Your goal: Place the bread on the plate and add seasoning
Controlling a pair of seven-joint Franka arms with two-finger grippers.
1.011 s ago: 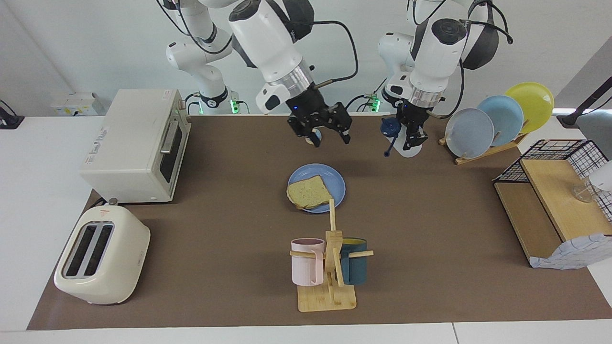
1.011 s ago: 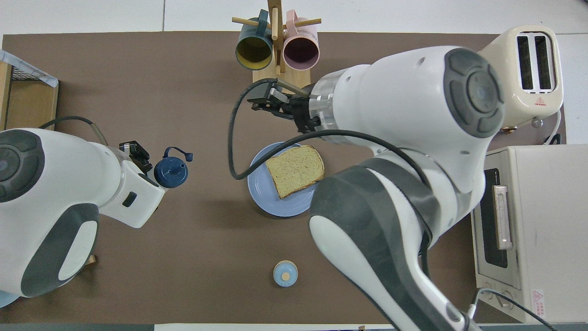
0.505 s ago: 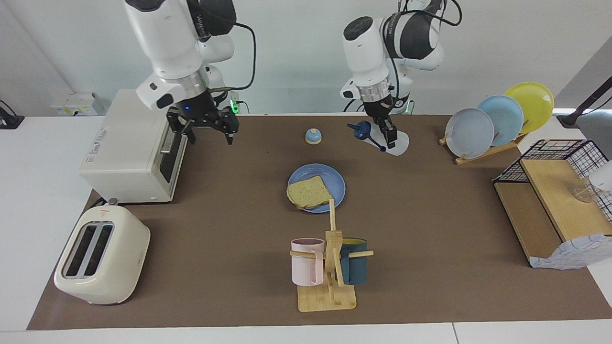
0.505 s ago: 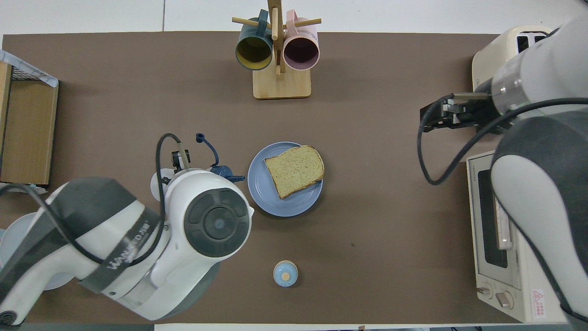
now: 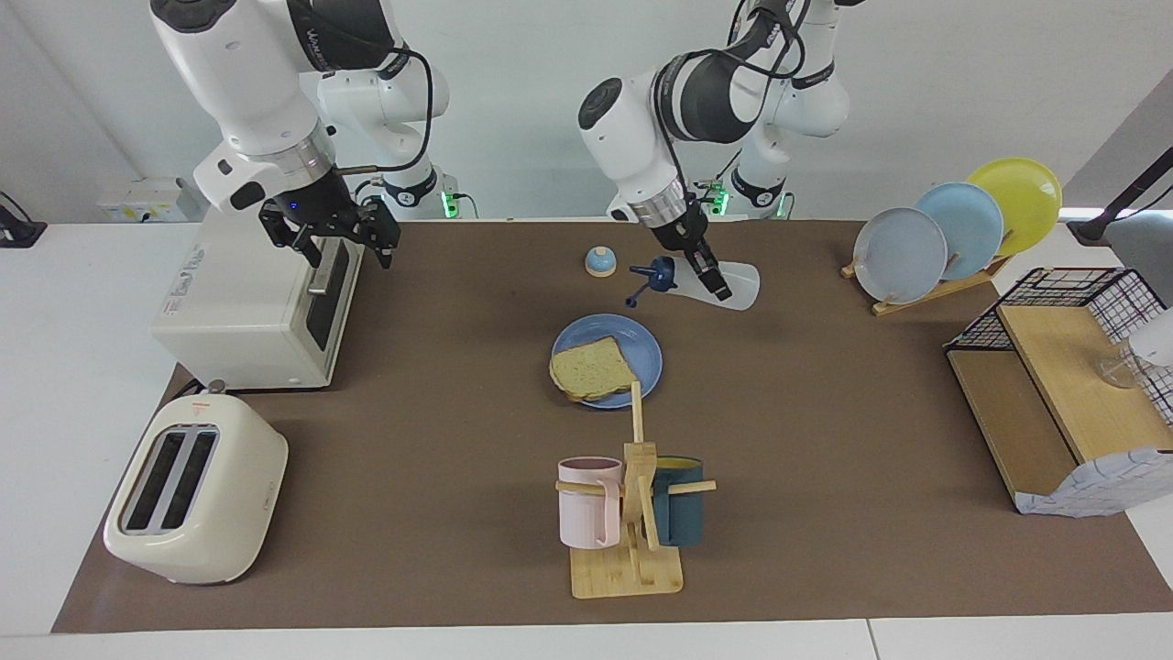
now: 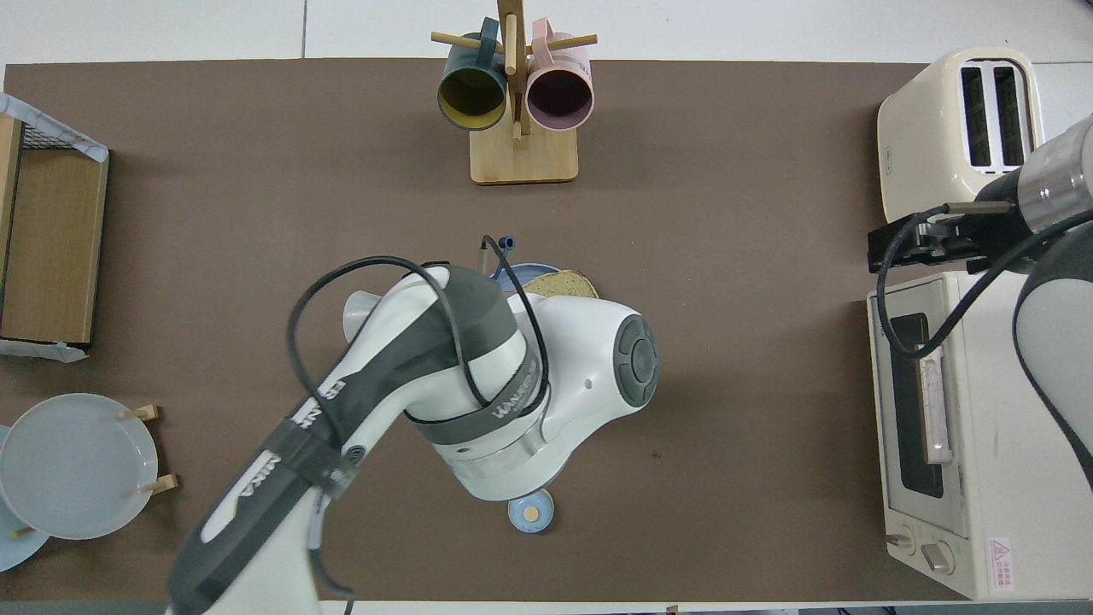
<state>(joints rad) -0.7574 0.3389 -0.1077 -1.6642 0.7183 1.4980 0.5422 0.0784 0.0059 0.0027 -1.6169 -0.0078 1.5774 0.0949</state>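
The bread [image 5: 594, 368] lies on the blue plate [image 5: 639, 341] at mid-table. My left gripper [image 5: 713, 280] is shut on the seasoning bottle [image 5: 744, 286] and holds it tipped on its side in the air. Its navy cap [image 5: 662, 275] points toward the right arm's end, over the far edge of the plate. In the overhead view my left arm hides most of the plate; an edge of the bread [image 6: 559, 284] and the bottle's base [image 6: 357, 306] show. My right gripper [image 5: 344, 252] is open and empty over the toaster oven's door [image 6: 897, 248].
A blue-domed bell [image 5: 600, 261] stands nearer to the robots than the plate. A toaster oven [image 5: 257, 284] and toaster [image 5: 192, 500] are at the right arm's end. A mug rack [image 5: 632, 513] is farther out. A plate rack [image 5: 953, 229] and wire shelf [image 5: 1063, 394] are at the left arm's end.
My left gripper carried the bottle toward the plate and tipped it over sideways. My right gripper swung away from above the plate to the toaster oven.
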